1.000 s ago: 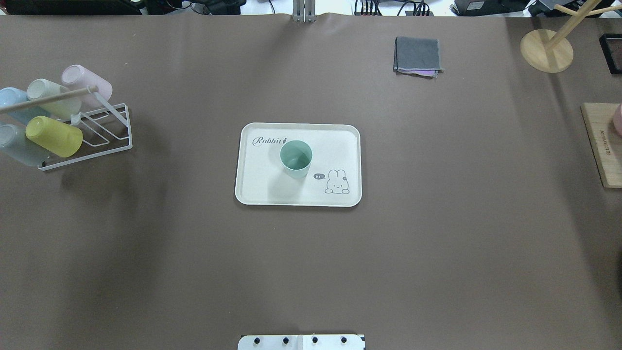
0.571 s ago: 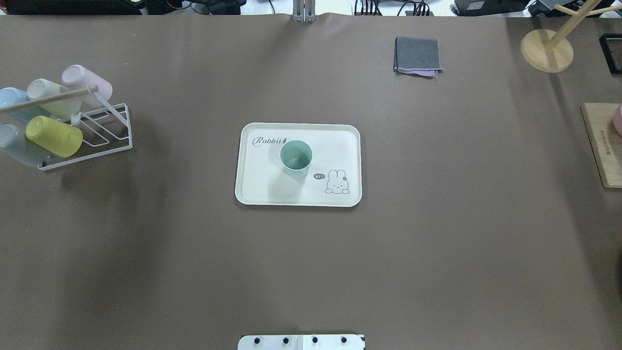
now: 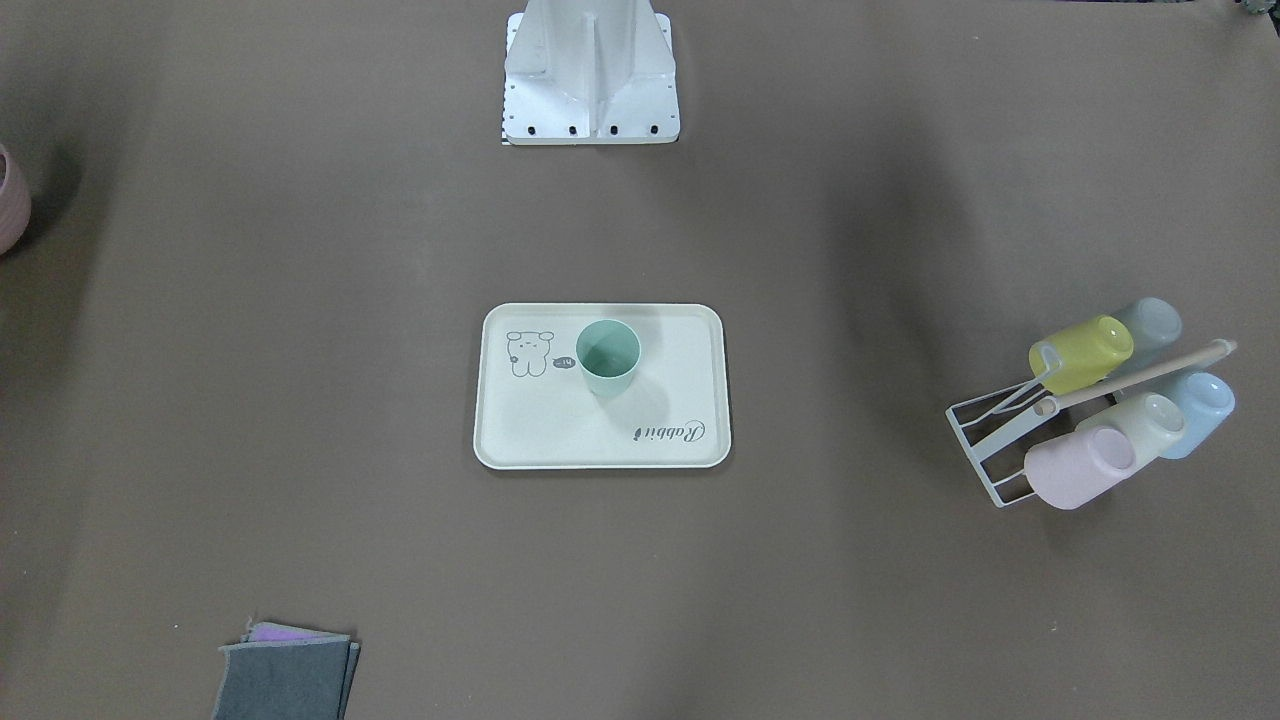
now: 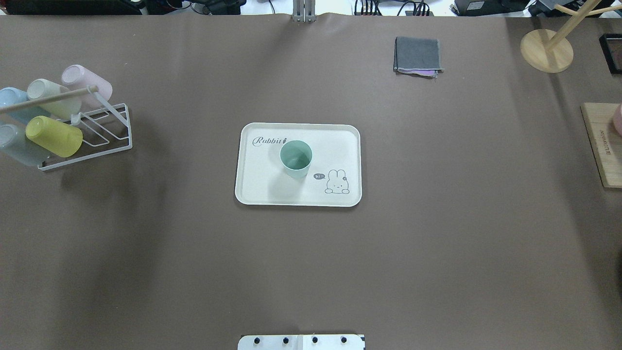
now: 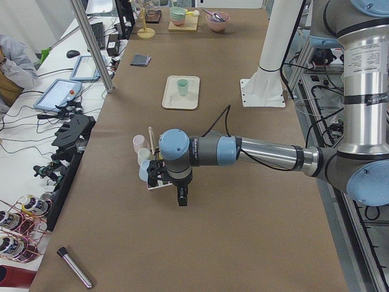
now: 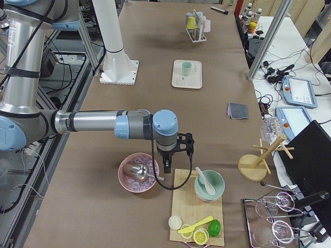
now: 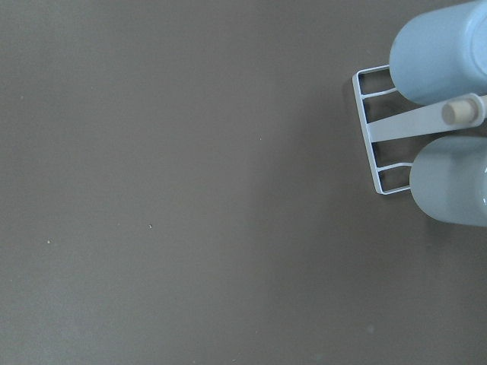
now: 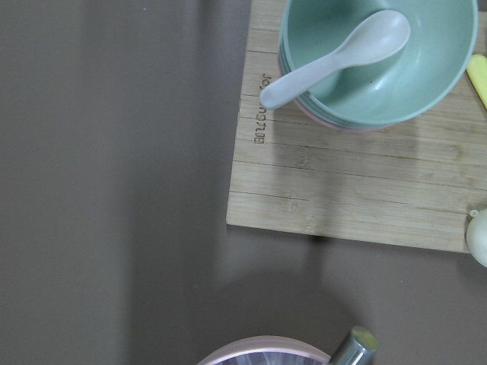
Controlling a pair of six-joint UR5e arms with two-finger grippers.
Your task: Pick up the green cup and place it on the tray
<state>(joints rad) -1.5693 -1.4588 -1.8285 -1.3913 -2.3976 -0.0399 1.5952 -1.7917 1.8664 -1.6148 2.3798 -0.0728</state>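
The green cup [image 4: 296, 158] stands upright on the cream tray [image 4: 257, 192] at the table's middle, by the "Rabbit" script; both also show in the front view, cup [image 3: 607, 357] and tray [image 3: 520, 440]. No gripper touches them. My left gripper [image 5: 182, 198] shows only in the left side view, hanging over the table beside the cup rack, far from the tray. My right gripper [image 6: 166, 166] shows only in the right side view, between a pink bowl and a wooden board. I cannot tell whether either is open or shut.
A white wire rack [image 4: 104, 141] at the left holds several pastel cups, among them a yellow-green cup [image 4: 53, 136]. A folded grey cloth [image 4: 418, 56], a wooden mug tree [image 4: 546, 48] and a wooden board [image 4: 602, 146] lie at the right. The robot base [image 3: 590, 80] stands in front of the tray.
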